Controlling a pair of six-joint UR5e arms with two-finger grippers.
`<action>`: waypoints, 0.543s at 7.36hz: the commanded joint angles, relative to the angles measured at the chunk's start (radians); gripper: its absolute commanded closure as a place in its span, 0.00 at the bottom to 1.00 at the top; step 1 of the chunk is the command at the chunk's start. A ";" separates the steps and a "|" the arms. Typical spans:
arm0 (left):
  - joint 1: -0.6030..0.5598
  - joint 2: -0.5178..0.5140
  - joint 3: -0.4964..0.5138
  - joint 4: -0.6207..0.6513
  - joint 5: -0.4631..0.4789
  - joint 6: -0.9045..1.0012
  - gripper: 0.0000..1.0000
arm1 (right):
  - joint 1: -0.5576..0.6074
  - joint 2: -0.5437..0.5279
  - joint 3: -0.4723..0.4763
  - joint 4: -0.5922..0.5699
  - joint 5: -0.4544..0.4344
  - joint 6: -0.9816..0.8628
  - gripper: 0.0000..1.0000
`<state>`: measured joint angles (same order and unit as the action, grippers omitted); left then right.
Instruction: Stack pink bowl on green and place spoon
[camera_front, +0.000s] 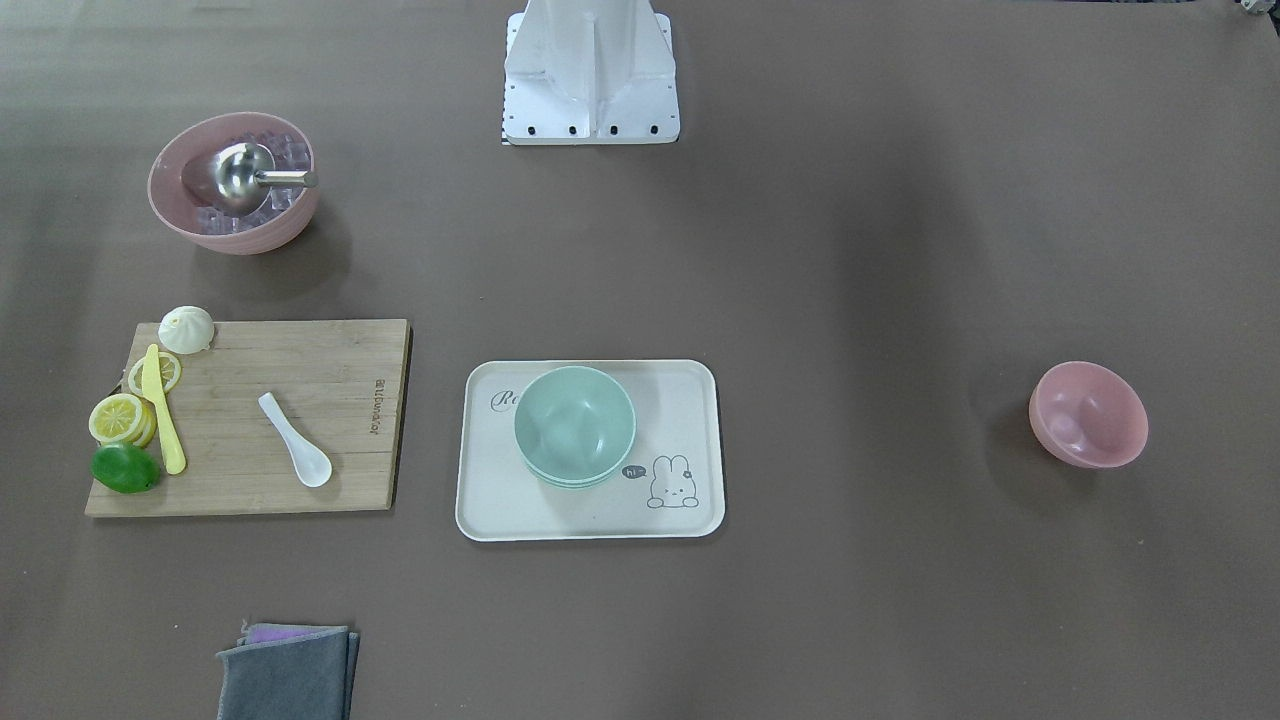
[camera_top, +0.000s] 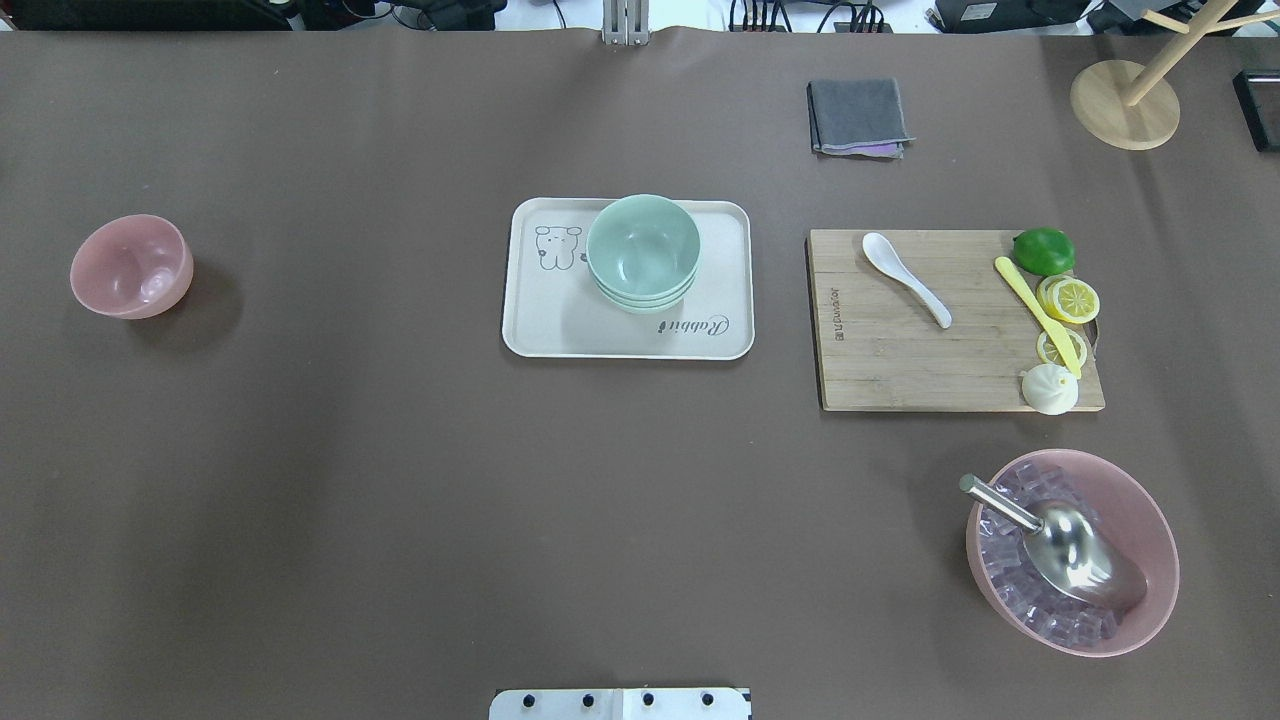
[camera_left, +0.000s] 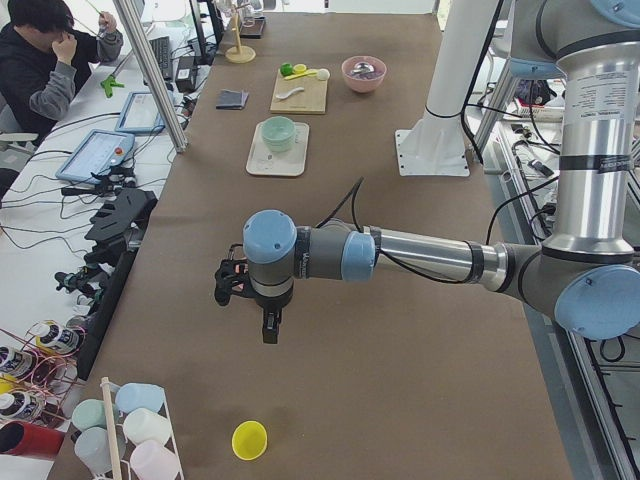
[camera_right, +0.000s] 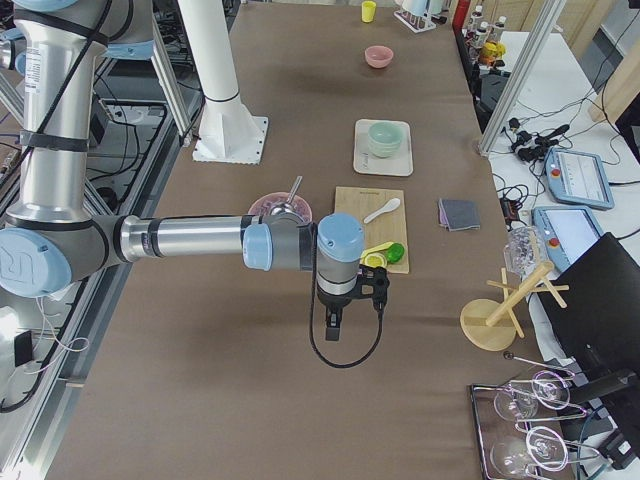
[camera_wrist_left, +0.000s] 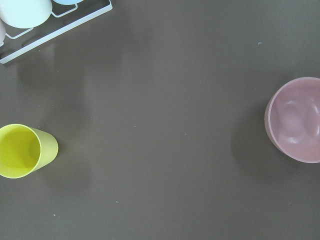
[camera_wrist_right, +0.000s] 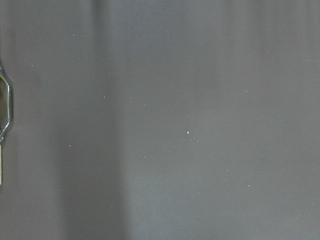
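Overhead exterior, pink bowl (camera_top: 131, 266): upright on the bare table, far left of frame, well apart from the rest.
Green bowls (camera_top: 642, 248): nested stack, upper middle, on the beige tray (camera_top: 540, 330).
Spoon (camera_top: 905, 277): on the wooden board (camera_top: 900, 370), right of the tray.
Left gripper (camera_left: 224, 285): exterior left view, centre-left, above the table; finger spread can't be told; pink bowl apart from it, at the wrist view's right edge.
Right gripper (camera_right: 375, 292): exterior right view, mid-frame; finger spread can't be told; spoon higher in frame, clear of the fingers.
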<state>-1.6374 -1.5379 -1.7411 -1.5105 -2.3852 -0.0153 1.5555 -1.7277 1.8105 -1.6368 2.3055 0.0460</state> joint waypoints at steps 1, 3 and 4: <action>0.001 0.005 -0.003 -0.004 0.006 0.009 0.02 | 0.000 0.000 0.001 0.002 0.000 0.000 0.00; -0.001 -0.001 -0.017 -0.002 -0.003 0.008 0.02 | 0.000 0.000 0.003 0.002 0.002 -0.006 0.00; -0.001 -0.005 -0.037 -0.004 -0.003 0.008 0.02 | 0.000 0.002 0.010 0.002 0.003 -0.006 0.00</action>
<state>-1.6381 -1.5385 -1.7586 -1.5132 -2.3872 -0.0079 1.5555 -1.7273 1.8146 -1.6353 2.3070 0.0416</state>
